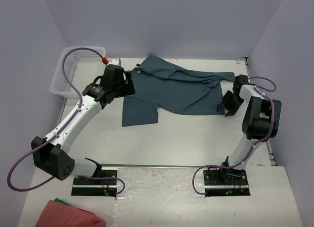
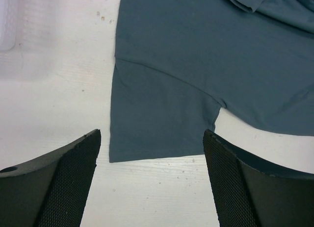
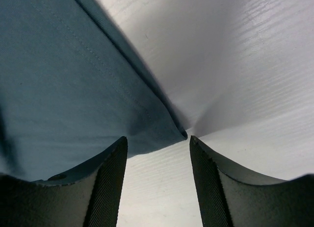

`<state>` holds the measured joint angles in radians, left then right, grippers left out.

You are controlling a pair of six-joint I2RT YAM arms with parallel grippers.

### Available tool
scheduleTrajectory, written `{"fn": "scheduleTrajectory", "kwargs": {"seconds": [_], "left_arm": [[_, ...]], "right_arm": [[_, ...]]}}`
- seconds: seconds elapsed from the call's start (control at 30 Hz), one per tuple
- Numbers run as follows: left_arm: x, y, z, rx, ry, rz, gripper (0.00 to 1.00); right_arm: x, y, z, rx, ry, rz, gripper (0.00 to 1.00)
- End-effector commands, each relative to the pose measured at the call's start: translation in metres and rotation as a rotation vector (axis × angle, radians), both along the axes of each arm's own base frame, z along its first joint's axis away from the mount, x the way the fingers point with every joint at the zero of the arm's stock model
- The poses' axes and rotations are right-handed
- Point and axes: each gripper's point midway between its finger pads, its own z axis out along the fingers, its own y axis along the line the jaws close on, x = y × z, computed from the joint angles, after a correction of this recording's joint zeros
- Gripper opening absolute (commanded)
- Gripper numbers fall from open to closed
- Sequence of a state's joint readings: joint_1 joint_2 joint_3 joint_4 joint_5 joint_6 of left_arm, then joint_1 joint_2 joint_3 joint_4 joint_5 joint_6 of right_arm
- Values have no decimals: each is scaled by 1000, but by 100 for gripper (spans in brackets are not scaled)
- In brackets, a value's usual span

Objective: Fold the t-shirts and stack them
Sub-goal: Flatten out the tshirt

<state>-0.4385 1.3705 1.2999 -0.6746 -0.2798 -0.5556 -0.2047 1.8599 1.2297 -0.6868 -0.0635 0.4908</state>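
Our left arm [image 1: 78,116] and right arm [image 1: 241,149] wear white shells on the long links and chunky black housings at the joints. Purple cables [image 1: 10,180] loop along us, with a red cap [image 1: 104,60] near the left wrist. Our base plates [image 1: 95,185] are black. Our fingers [image 2: 64,188] are matte black, faced with fine mesh.

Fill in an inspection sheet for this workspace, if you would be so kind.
Surface: white table, a few small specks near the sleeve.
Job's things: blue-grey t-shirt spread out, far edge bunched; red cloth at the near left corner.
Clutter: white basket at the far left.
Hands: left hand open over the sleeve; right hand open at the shirt's right corner.
Cables: purple cable looping along each arm.
Surroundings: plain walls.
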Motion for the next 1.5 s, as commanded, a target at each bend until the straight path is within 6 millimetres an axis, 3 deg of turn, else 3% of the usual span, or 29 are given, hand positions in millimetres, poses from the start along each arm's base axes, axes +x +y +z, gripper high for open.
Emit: {"fn": "scheduleTrajectory", "kwargs": {"seconds": [0.0, 0.2, 0.27, 0.43, 0.5, 0.63, 0.73, 0.9, 1.07, 1.27, 1.47], "left_arm": [[4, -1, 42, -51, -105, -25, 85], [3, 1, 48, -79, -119, -33, 86], [4, -2, 50, -92, -125, -45, 86], [5, -3, 42, -96, -120, -58, 87], [6, -4, 34, -91, -98, -65, 87], [4, -2, 27, -82, -85, -63, 87], [2, 0, 27, -88, -90, -64, 87], [1, 4, 33, -107, -108, -63, 87], [-1, 6, 38, -136, -129, -71, 88], [-4, 2, 33, -154, -117, -92, 88], [-6, 6, 42, -156, -138, -87, 88]], "right_arm": [[2, -4, 5, -9, 24, -29, 55], [3, -2, 4, 7, 62, -30, 45], [1, -1, 3, 17, 74, -35, 33], [0, -1, 2, 13, 73, -48, 21], [0, -3, 3, 1, 68, -63, 22], [-1, -5, 3, -10, 75, -76, 39], [-1, -6, 4, -11, 84, -78, 44], [1, -7, 3, -15, 97, -70, 41], [4, -10, 3, -23, 120, -66, 31], [2, -14, 2, -43, 155, -66, 33], [1, -18, 2, -59, 182, -57, 33]]}}
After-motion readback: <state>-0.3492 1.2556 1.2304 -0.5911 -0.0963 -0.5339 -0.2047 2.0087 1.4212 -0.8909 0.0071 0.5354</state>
